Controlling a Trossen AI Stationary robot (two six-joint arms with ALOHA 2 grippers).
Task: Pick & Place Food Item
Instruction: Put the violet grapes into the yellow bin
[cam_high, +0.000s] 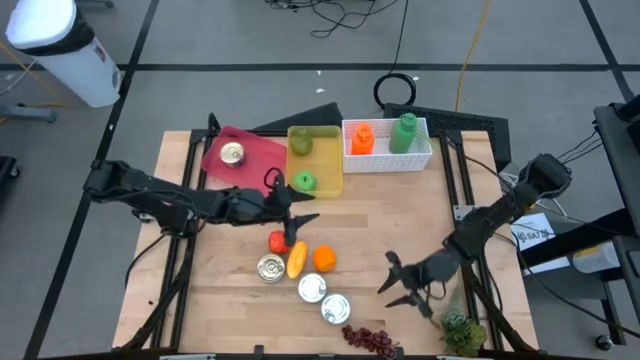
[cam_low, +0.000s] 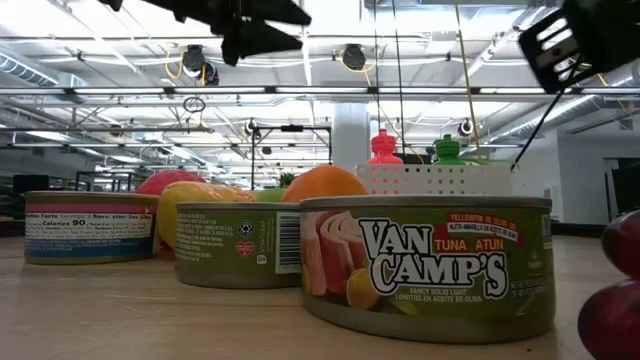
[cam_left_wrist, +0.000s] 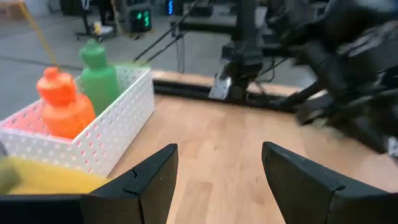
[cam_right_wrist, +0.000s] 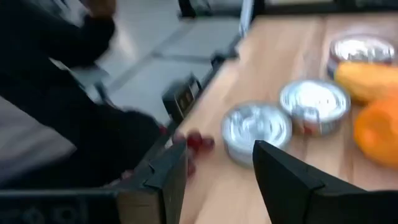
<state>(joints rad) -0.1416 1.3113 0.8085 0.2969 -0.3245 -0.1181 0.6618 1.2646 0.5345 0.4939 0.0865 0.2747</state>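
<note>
Left gripper (cam_high: 300, 205) hovers open-jawed, empty, above the loose food cluster mid-table: orange round fruit (cam_high: 324, 258), yellow mango-shaped piece (cam_high: 297, 260). Right gripper (cam_high: 405, 285), parted, empty, near the front edge, moving.

Pale wooden table (cam_high: 400, 215) with visible grain and a matt finish. Beyond the left fingers (cam_left_wrist: 149, 180), a perforated white plastic basket (cam_left_wrist: 106, 134) holds smooth plastic orange (cam_left_wrist: 62, 106) and green (cam_left_wrist: 99, 74) bottles. Ahead of the right fingers (cam_right_wrist: 280, 174), shiny metal can lids (cam_right_wrist: 256, 124); the tuna can (cam_low: 425, 265) wears a glossy paper label
</note>
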